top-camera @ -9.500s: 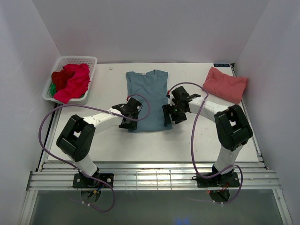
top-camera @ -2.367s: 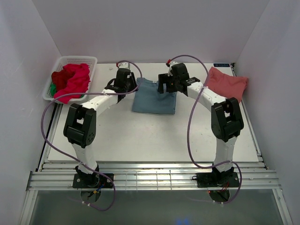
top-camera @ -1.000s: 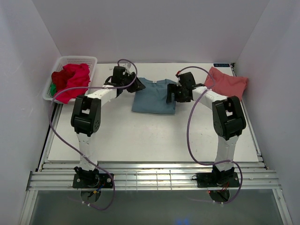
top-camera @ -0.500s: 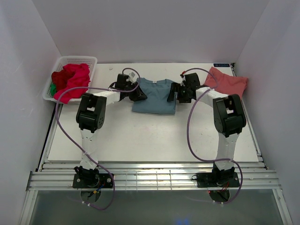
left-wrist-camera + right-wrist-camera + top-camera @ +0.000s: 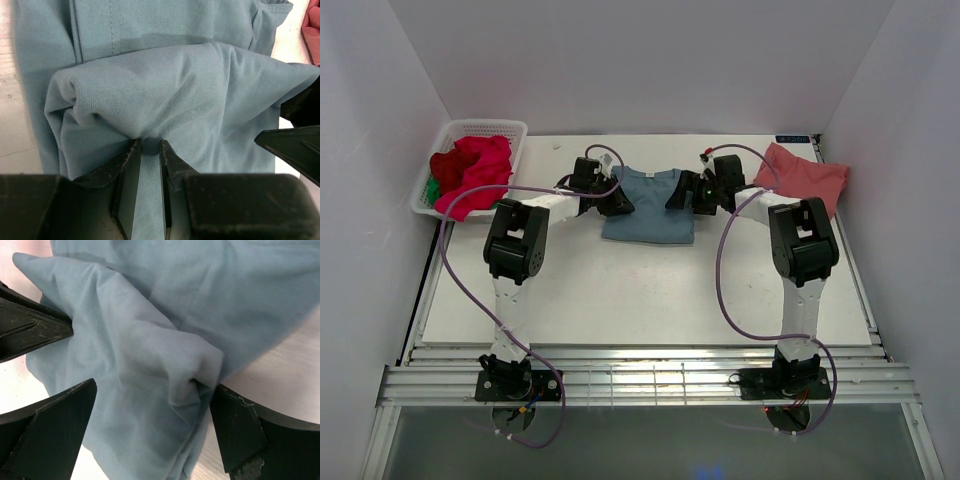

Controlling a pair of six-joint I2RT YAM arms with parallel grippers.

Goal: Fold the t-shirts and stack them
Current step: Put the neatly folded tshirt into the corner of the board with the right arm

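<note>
From above, the left claw [image 5: 616, 203] sits low at the left edge of the teal t-shirt [image 5: 650, 212]. The right claw [image 5: 681, 194] sits at the shirt's right edge, so the shirt lies between the two. The shirt is folded to a rough square on the white bench [image 5: 620, 290], collar towards the far wall. Just beyond the right claw, on its outer side, lies a pink t-shirt [image 5: 805, 180] folded in a lump. Well out past the left claw stands a white basket [image 5: 448, 137] heaped with red t-shirts [image 5: 475, 172], and a scrap of green cloth [image 5: 433, 189] shows at its near corner.

From the left wrist, the left claw [image 5: 148, 146] has its two fingers [image 5: 125, 185] nearly together, clenched on a raised fold of the teal t-shirt [image 5: 165, 90]. The cloth puckers up right at the tips and a strip of it runs down between them. The flat part of the shirt, with its seam, lies beyond the tips. To one side a black part of the right claw [image 5: 295, 142] is near the same fold, and a corner of the pink t-shirt [image 5: 314, 25] shows past it.

From the right wrist, the right claw [image 5: 152, 390] is released, its fingers [image 5: 60, 425] spread wide. A bunched ridge of the teal t-shirt [image 5: 140, 355] lies between them, close against one finger. Beyond the tips a finger of the left claw [image 5: 30, 335] touches the cloth's edge, with bare bench [image 5: 285, 365] to the other side.
</note>
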